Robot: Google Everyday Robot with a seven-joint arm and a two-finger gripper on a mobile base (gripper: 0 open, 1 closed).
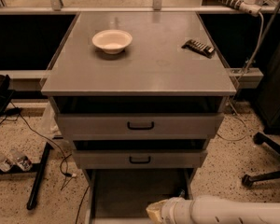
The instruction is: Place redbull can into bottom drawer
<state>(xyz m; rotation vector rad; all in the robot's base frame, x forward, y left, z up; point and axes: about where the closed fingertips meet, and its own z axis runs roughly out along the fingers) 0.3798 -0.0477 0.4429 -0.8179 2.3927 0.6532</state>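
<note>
The bottom drawer (130,195) is pulled open under the two upper drawers, and its plain grey floor shows. My white arm reaches in from the lower right. My gripper (155,212) is at the arm's yellowish end, over the front right of the drawer at the bottom edge of the camera view. The redbull can is not clearly in view. A small dark shape (181,193) sits by the drawer's right wall, and I cannot tell what it is.
A white bowl (112,40) and a dark ribbed bar (199,47) lie on the cabinet top (144,69). The two upper drawers (140,125) with black handles are slightly ajar. Cables and bottles lie on the floor at left. A chair base (266,171) stands at right.
</note>
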